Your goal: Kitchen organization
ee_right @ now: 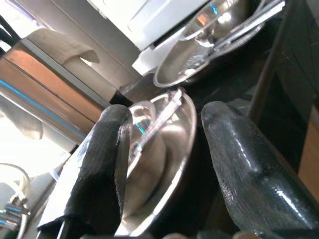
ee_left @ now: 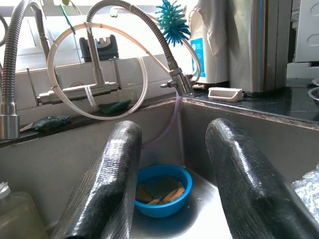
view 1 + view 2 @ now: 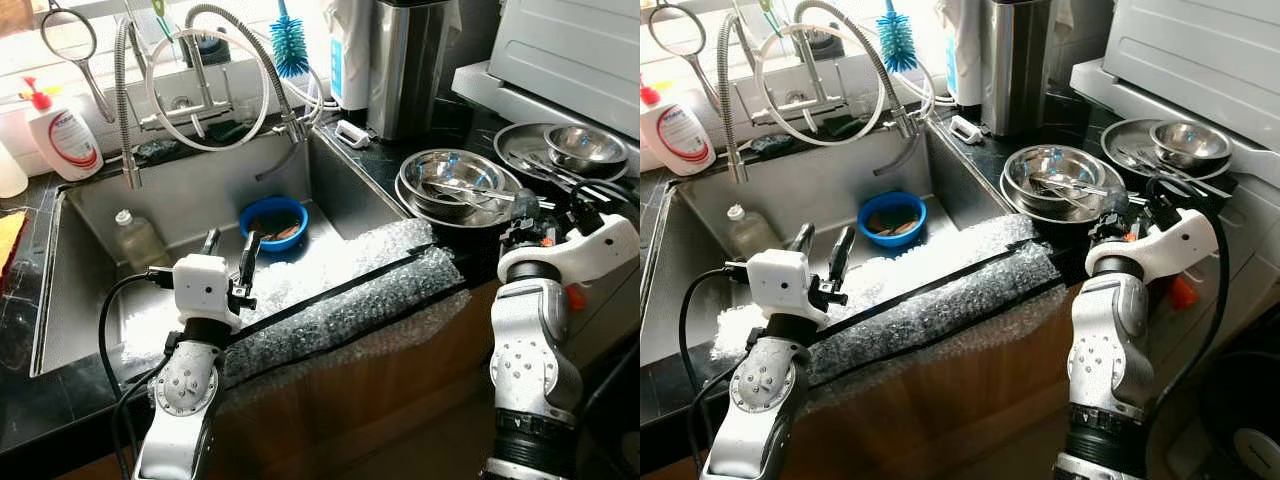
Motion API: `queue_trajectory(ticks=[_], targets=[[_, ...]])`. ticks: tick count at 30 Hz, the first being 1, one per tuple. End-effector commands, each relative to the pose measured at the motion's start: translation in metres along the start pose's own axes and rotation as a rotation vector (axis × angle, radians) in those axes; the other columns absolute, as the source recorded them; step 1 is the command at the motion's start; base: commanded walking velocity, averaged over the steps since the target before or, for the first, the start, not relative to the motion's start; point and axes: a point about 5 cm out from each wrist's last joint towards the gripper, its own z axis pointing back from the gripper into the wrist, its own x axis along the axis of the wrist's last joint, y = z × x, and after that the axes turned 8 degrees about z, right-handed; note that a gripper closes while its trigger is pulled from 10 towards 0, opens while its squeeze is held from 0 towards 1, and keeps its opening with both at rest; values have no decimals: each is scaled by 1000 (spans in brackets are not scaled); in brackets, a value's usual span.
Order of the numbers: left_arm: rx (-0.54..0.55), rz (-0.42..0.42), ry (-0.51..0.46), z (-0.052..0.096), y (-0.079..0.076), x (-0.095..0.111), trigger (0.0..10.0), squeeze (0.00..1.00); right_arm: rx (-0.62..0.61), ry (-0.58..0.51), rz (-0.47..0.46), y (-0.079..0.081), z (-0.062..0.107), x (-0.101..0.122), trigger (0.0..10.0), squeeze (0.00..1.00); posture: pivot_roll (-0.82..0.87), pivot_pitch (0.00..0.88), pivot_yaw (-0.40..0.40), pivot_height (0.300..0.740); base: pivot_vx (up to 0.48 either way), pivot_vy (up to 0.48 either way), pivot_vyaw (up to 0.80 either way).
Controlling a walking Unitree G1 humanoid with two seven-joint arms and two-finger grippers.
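Left gripper (image 3: 229, 248) is held spread and empty over the sink (image 3: 90, 215), facing one blue bowl (image 3: 273, 222). Right gripper (image 1: 164, 149) is spread, empty, beside stacked steel bowls (image 3: 458, 185); a second steel set (image 3: 565, 150) is seen behind.

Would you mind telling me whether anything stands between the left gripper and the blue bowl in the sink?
Nothing visible does. The left gripper, fingers apart, hovers over the sink, and the blue bowl shows unobstructed between them.

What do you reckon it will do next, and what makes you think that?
Probably ease the right gripper toward the stacked steel bowls. Its fingers are open, nothing between them, and the right wrist view shows them close to those bowls. The left gripper, also open, faces the blue bowl.
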Motion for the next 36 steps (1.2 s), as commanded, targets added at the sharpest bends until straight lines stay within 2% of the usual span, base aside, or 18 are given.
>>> queue_trajectory(ticks=[1,3,5,6,7,8,9,10,28,29,30,31,32,33,36], targets=[[-1,-24,-1,-1,2,0,10000,0,4,-2,-16,2,-2,0,10000,0,-200,0,84,740,0,0,0],[-1,-23,-1,-1,2,0,10000,0,3,-2,-17,2,-2,0,9804,0,-200,0,84,740,0,0,0],[-1,-23,-1,-2,2,0,10000,0,4,-5,-20,2,-3,0,275,0,-200,0,84,740,0,0,0],[-1,-23,-1,-2,2,0,10000,0,4,-6,-21,2,-4,-1,0,0,-200,0,84,740,0,0,0],[-1,-23,-1,-2,2,0,10000,0,5,-6,-22,2,-4,-1,1882,0,-198,0,84,740,0,0,0],[-1,-23,-1,-2,2,0,10000,0,5,-6,-22,2,-4,-1,1882,0,-198,0,84,740,0,0,0],[-1,-23,-2,-2,2,0,10000,0,5,-6,-22,3,-4,-1,4667,0,-198,0,84,740,0,0,0],[-1,-23,-2,-2,2,0,10000,0,3,-5,-22,2,-5,-1,10000,0,-198,0,84,740,0,0,0],[-3,-23,0,-1,2,0,10000,0,4,-19,-21,2,-8,1,10000,0,-197,0,85,740,0,0,0],[-2,-23,0,-1,2,0,10000,0,2,-21,-23,1,-8,1,9490,0,-196,0,86,740,0,0,0],[-2,-24,0,-1,2,0,10000,0,0,-22,-24,1,-9,1,9490,0,-196,0,86,740,0,0,0],[-2,-24,0,-1,2,0,10000,0,1,-24,-24,1,-9,1,2627,0,-197,0,87,740,0,0,0],[-2,-24,0,-1,2,0,10000,0,2,-25,-25,1,-9,2,824,0,-197,0,87,740,0,0,0],[-2,-24,0,-1,2,0,10000,0,3,-26,-25,1,-9,2,0,0,-197,0,87,740,0,0,0],[-4,-23,1,-1,2,0,10000,0,3,-26,-26,1,-9,1,0,0,-197,0,87,740,0,0,0]])
